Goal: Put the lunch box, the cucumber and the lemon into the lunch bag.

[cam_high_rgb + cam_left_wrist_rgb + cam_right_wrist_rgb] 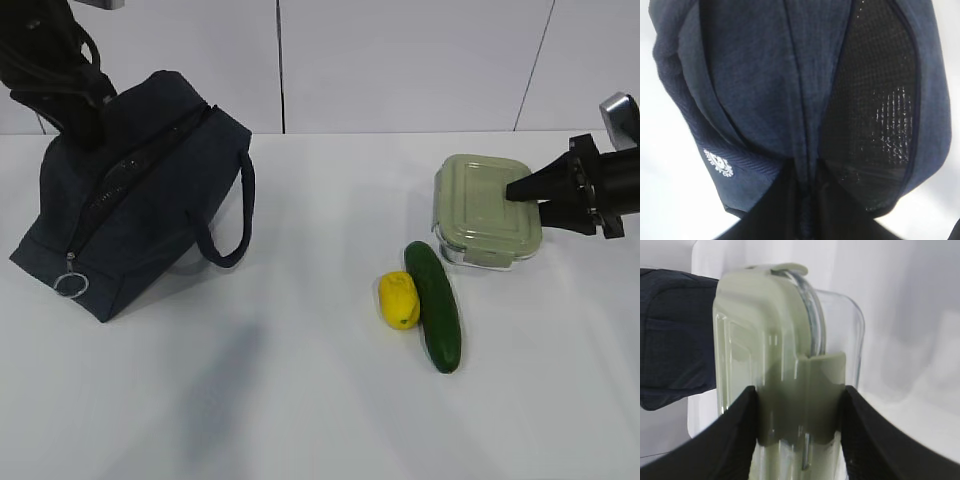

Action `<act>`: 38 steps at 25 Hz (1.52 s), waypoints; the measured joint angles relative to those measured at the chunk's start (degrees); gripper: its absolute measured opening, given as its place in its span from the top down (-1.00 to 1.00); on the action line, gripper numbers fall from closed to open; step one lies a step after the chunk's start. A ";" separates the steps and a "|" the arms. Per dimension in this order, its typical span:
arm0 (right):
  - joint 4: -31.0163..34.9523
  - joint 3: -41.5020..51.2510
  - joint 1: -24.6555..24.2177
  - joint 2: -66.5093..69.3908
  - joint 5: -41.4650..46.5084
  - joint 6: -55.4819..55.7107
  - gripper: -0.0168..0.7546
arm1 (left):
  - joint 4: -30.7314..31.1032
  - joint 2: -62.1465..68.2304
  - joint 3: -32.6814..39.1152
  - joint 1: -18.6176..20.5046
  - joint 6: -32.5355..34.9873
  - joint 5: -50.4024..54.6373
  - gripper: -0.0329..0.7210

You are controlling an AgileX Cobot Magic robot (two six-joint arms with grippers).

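A big dark navy cloth lunch bag (765,85) fills almost the whole picture. A thin seam runs down its middle toward 6 o'clock. At 3 o'clock sits a shiny black mesh panel (880,115). A small round white logo (718,162) sits at 8 o'clock. At 6 o'clock the black left gripper (805,212) is pinched tight on the cloth. Pale tabletop (670,200) shows at the edges.

The flat white table (300,420) carries a boxy dark navy fabric lunch bag (140,200) at far left. At right the right gripper holds up a clear, sage-green-lidded lunch box (480,215); on the table lie a long dark green cucumber (433,305) and, touching it, a small yellow lemon (398,299).
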 joint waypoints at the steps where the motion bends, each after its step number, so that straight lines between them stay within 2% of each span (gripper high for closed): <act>1: 0.14 0.08 0.46 -0.46 0.00 0.00 0.01 | -0.10 0.00 0.00 0.00 0.00 0.00 0.87; 6: 2.33 0.12 2.83 -3.07 0.00 0.00 0.01 | -0.24 0.00 0.00 -0.66 0.00 0.00 0.87; 21: 6.76 0.34 12.42 -7.90 0.36 0.32 0.01 | -0.69 0.00 0.00 -6.32 -1.41 0.00 0.87; 38: 7.71 0.46 14.57 -12.29 0.81 1.07 0.01 | -1.08 0.10 0.00 -12.62 -7.97 -5.61 0.87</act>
